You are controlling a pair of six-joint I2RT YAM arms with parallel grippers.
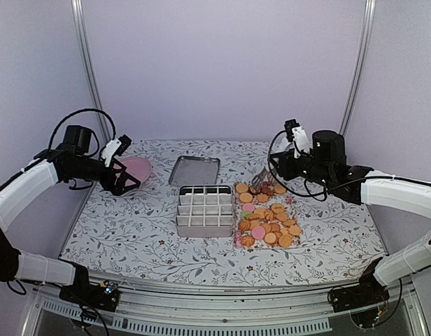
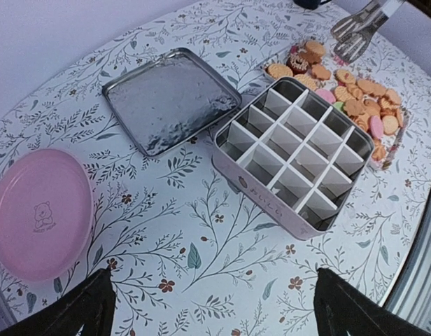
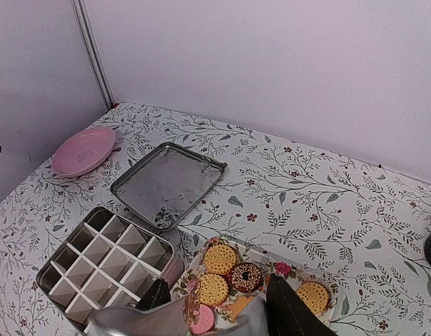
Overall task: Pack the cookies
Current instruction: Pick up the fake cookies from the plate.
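Now: tongs over the cookie tray

Right gripper is closed partway on a pair of metal tongs, w/ its fingers pressing the handles. The tongs' tips hang low over the far end of the patterned tray. Can't tell whether the tips have a cookie btwn them.

The cookies lie heaped on that tray, just right of the divided tin; tray & tin are about touching. Cookies are mostly golden-orange, w/ a few pink ones, a green one & a dark choc one near the far end.

The divided tin has white partitions forming a grid of square compartments & stands mid-tabletop. A shallow metal lid lies just behind it, rim up, not touching it.

Left gripper hangs above the left side of the tabletop w/ jaws spread fully wide, nothing in them. The pink plate lies just beside it, toward the left-rear corner, well apart from the cookies.
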